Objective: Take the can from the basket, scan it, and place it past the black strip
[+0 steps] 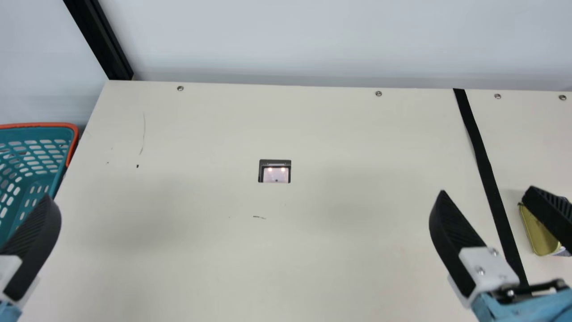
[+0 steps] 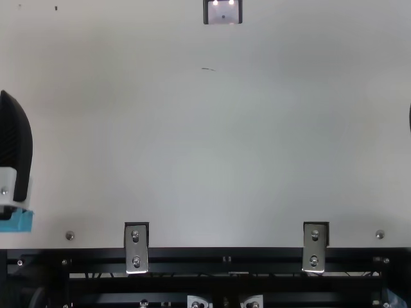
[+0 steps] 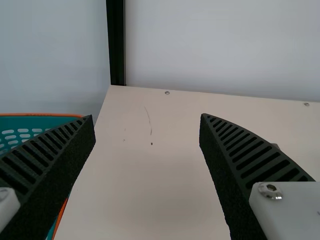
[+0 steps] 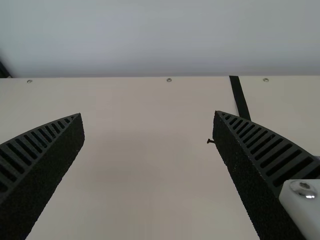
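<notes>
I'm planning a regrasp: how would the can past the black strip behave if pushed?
The can would probably slide rather than roll, as its visible edge is fairly straight with rounded corners. Its shiny gold surface suggests stiff metal, perhaps slippery.

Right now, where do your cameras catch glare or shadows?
Main view: two bright spots in the scanner window, soft darker patches on the table; top view: two bright spots there too; left wrist view: a glinting screw head; right wrist view: another screw head, also shiny.
</notes>
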`<state>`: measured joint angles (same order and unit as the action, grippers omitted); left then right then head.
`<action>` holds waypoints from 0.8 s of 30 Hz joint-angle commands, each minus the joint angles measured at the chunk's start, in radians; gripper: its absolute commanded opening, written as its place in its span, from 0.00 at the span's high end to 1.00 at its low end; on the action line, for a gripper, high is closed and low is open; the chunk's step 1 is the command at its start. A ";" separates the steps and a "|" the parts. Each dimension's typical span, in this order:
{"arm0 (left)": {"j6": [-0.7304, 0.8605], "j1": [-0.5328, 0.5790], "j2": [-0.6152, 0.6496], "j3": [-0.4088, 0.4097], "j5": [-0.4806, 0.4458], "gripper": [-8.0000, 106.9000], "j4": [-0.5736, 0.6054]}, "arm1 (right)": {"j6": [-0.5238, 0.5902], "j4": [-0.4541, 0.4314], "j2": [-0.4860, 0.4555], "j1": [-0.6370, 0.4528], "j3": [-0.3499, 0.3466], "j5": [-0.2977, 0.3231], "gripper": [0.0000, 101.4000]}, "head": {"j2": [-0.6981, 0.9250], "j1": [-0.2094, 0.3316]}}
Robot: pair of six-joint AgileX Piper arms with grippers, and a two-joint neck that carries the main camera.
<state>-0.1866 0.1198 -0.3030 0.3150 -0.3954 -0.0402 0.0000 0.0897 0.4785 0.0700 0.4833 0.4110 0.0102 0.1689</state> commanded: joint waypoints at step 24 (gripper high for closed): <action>0.114 -0.008 0.145 -0.165 -0.027 0.15 0.143 | -0.024 0.050 -0.357 -0.055 -0.275 0.046 0.00 | 0.015 0.009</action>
<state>-0.0723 0.1117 -0.1575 0.1518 -0.4221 0.1024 -0.0244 0.1395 0.1211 0.0147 0.2084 0.4538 0.0102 0.1689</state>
